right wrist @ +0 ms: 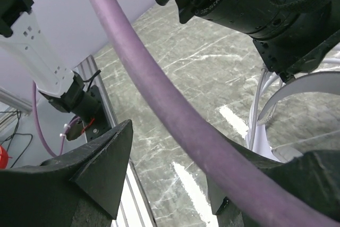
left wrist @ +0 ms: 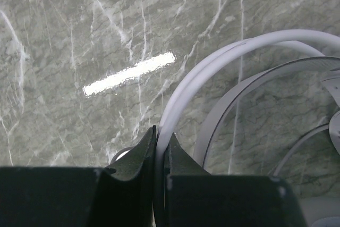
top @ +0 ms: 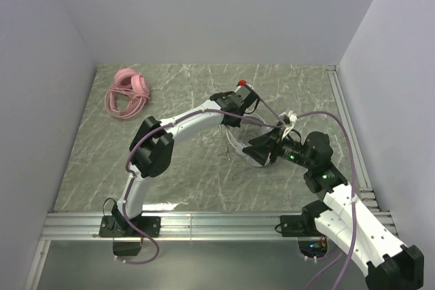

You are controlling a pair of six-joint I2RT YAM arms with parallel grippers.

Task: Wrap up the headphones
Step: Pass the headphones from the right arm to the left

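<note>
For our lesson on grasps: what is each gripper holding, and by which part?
The left gripper grips the white headset by its cable. The right gripper is open, holding nothing.

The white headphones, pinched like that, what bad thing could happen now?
1. The left gripper pinches only the thin cable of the white headphones; the cable might slip out or kink.
2. A purple cable crosses in front of the open right gripper; it might snag there.
3. Both grippers sit close together and could bump.
</note>
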